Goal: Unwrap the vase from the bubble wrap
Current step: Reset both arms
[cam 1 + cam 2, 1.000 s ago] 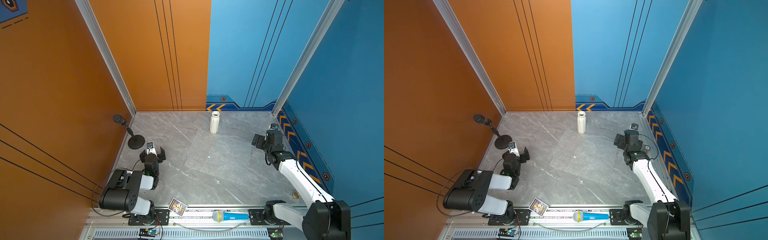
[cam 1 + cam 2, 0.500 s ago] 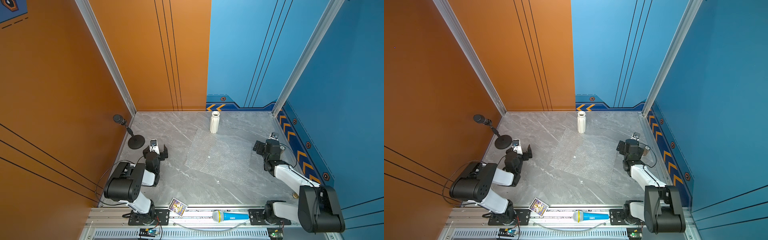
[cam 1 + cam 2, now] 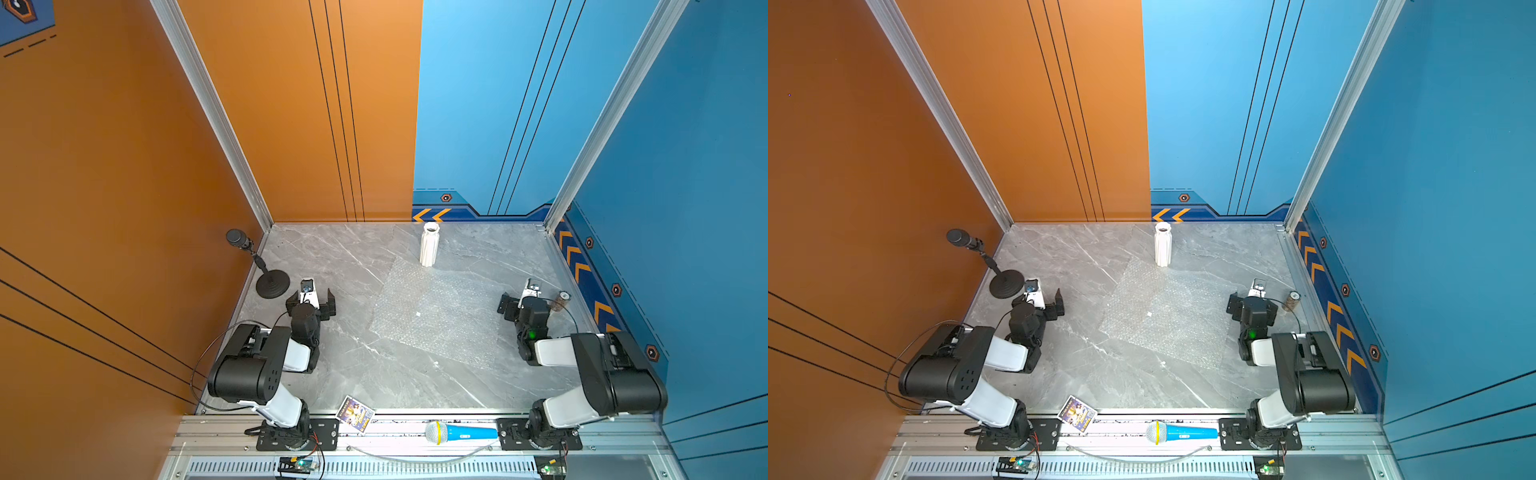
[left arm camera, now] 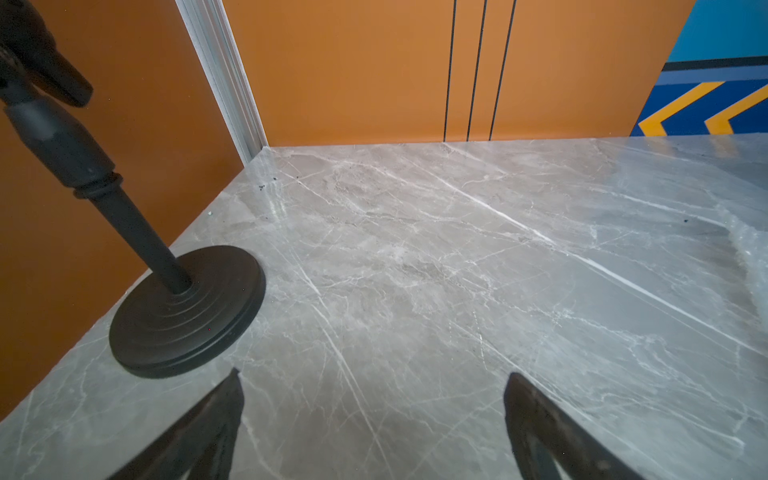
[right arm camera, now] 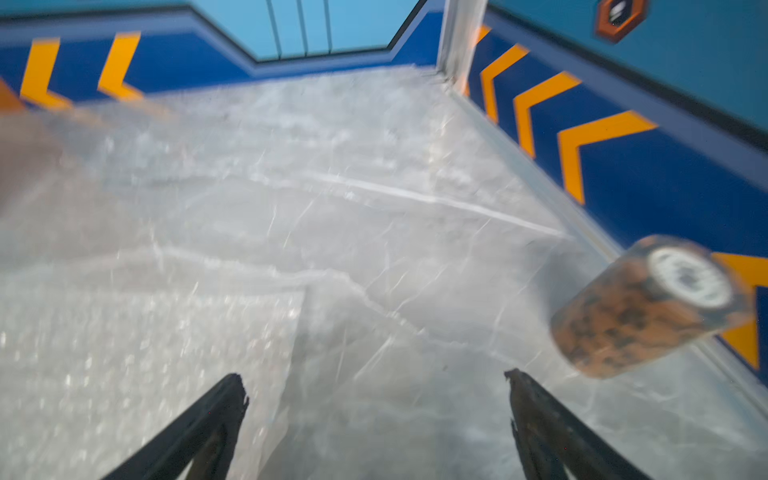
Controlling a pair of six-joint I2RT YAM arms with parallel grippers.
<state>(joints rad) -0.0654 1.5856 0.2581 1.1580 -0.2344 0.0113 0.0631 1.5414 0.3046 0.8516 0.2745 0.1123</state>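
Note:
The white ribbed vase (image 3: 429,245) (image 3: 1163,245) stands upright and bare near the back wall, at the far corner of the bubble wrap (image 3: 436,316) (image 3: 1167,320). The wrap lies flat and spread out on the grey marble table. My left gripper (image 3: 311,298) (image 4: 374,376) is open and empty over bare table, left of the sheet. On the sheet's right side, my right gripper (image 3: 528,298) (image 5: 374,376) also hangs open and empty, with the edge of the bubble wrap (image 5: 145,332) beside one finger. Both arms are folded back near their bases.
A black microphone stand (image 3: 272,282) (image 4: 187,307) sits just left of the left gripper. A brown patterned roll (image 3: 559,300) (image 5: 648,307) lies by the right wall near the right gripper. A blue toy microphone (image 3: 461,432) and a printed card (image 3: 354,413) rest at the front rail.
The right arm has drawn back toward its base from a stretched-out pose. Both grippers stayed open. The vase and the bubble wrap have not moved.

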